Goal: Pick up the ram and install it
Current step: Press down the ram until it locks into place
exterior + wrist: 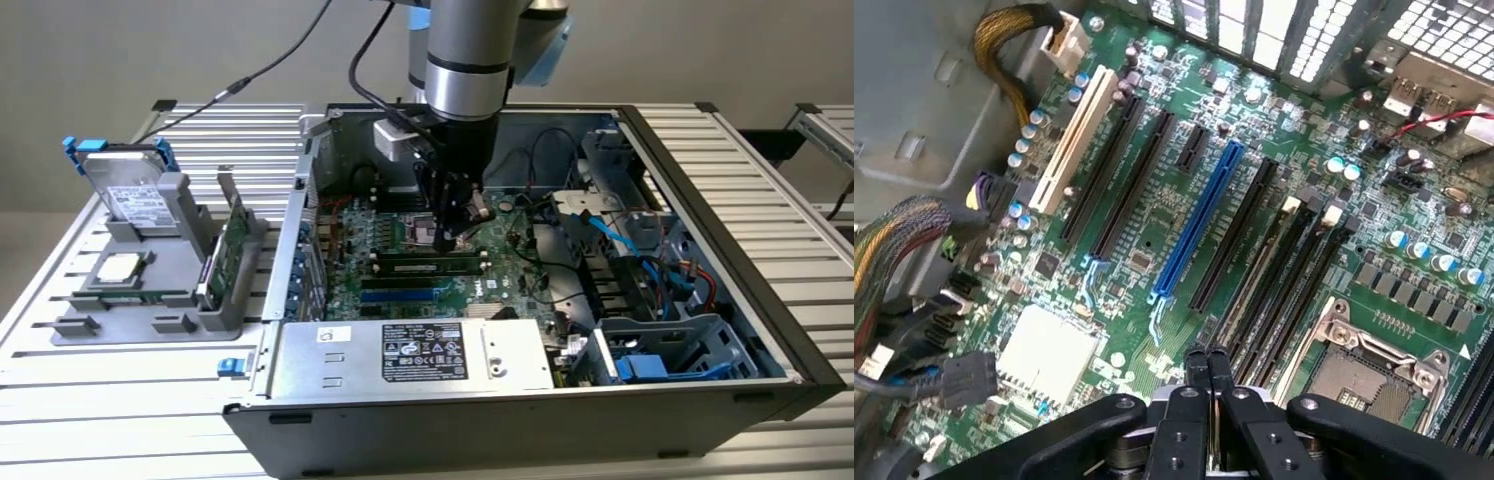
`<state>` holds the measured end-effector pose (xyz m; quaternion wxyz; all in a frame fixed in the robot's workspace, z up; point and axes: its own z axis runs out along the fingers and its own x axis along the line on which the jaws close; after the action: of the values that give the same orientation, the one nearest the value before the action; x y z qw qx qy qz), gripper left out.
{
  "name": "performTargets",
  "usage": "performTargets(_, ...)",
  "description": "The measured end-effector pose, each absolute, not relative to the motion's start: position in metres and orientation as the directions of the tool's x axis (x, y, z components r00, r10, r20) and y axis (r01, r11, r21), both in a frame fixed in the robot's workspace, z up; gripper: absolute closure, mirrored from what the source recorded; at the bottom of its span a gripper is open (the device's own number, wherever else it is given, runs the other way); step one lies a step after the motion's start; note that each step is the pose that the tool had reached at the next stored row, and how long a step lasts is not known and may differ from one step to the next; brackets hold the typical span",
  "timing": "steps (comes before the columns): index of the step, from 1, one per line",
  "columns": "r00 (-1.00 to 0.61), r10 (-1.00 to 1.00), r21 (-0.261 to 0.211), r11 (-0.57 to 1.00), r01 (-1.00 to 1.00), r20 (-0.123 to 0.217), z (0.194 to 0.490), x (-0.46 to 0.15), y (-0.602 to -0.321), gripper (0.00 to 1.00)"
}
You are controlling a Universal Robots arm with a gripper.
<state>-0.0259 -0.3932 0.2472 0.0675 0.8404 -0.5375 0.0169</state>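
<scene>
Gripper (1206,362): fingers pressed together, nothing visible between them, hanging low over the motherboard (494,262) inside the open computer case (694,180), close to the empty processor socket (1369,365). Ram (427,266): dark stick lying seated in a memory slot at board centre, just beside the gripper in the exterior view. Parts stand (134,300): on the exterior view's left, holding a green circuit card (236,245) and a silver processor chip (120,267). Status: installation judged done or nearly so; latch engagement cannot be confirmed
</scene>
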Motion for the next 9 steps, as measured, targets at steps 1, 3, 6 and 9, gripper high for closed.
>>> performTargets(1,0.407,-0.908,0.095,-0.398,-0.912,0.101,0.2471,-0.0259,-0.3932,0.9)
performTargets(3,0.378,-0.92,0.095,-0.369,-0.925,0.101,0.2471,-0.0259,-0.3932,0.9)
performTargets(6,0.333,-0.938,0.095,-0.324,-0.941,0.101,0.2469,-0.0259,-0.3932,0.9)
performTargets(9,0.284,-0.954,0.095,-0.275,-0.957,0.101,0.2466,-0.0259,-0.3932,0.9)
